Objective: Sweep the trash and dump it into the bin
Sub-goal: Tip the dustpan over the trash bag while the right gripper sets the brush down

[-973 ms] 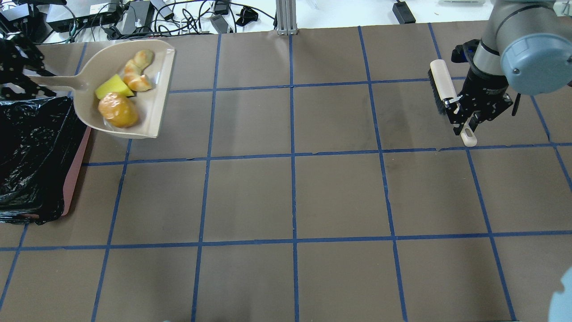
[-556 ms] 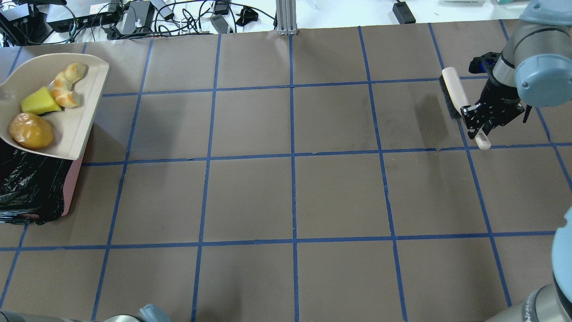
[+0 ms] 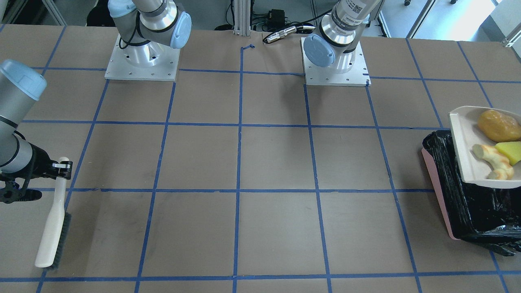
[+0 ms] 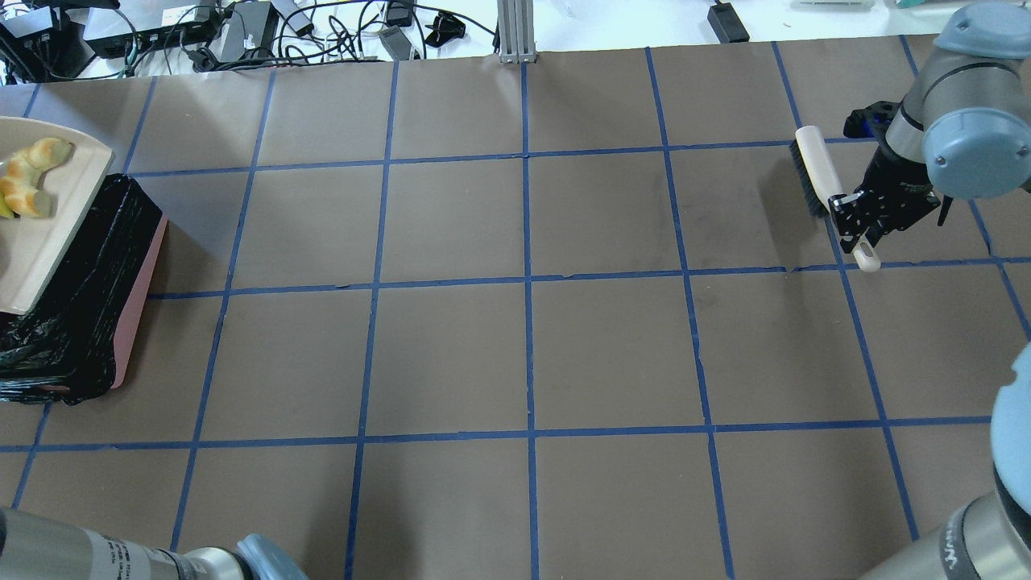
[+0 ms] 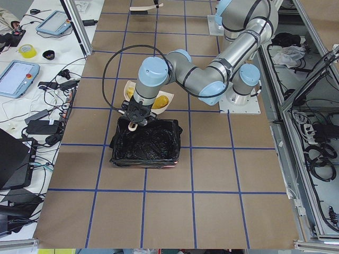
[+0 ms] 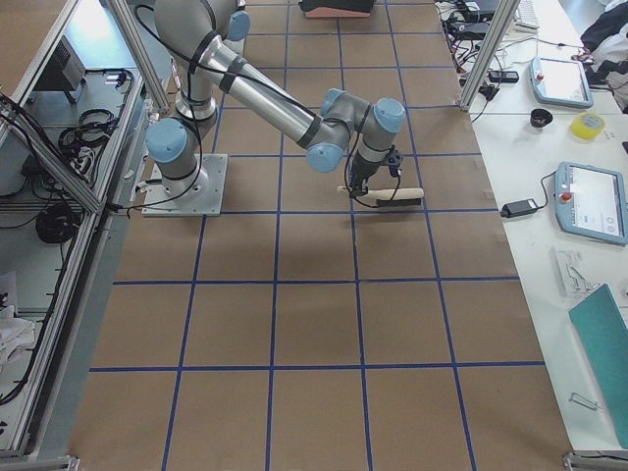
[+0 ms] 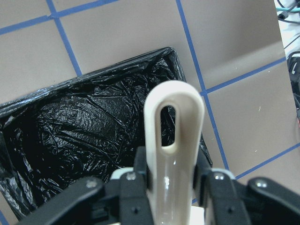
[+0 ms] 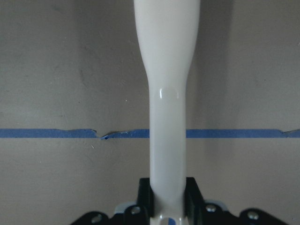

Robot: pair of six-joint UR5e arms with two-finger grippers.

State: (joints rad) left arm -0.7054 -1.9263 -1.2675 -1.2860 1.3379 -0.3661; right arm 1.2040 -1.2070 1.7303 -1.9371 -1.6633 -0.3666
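My left gripper (image 7: 171, 185) is shut on the beige dustpan's handle (image 7: 173, 122) and holds the dustpan (image 3: 464, 154) above the pink bin (image 3: 437, 191) lined with a black bag (image 7: 84, 136). The golden-brown lump (image 3: 498, 125), the croissant-like piece (image 3: 494, 160) and the yellow-green wedge (image 3: 511, 151) lie in the pan. In the overhead view the pan (image 4: 44, 234) covers the bin's (image 4: 97, 274) left part, and only the croissant (image 4: 28, 187) shows. My right gripper (image 4: 866, 217) is shut on a white brush (image 4: 813, 165) at the far right, and the brush handle also shows in the right wrist view (image 8: 166, 93).
Cables and electronics (image 4: 242, 32) line the table's far edge beside an aluminium post (image 4: 515, 32). Both arm bases (image 3: 142, 61) stand at the robot's side. My left arm's elbow (image 4: 121, 556) reaches in at the overhead view's bottom left. Blue tape squares cover the brown tabletop.
The dustpan with the trash has moved left, from beside the bin to over it, and is partly out of the overhead view. The right gripper with the brush has shifted slightly right.
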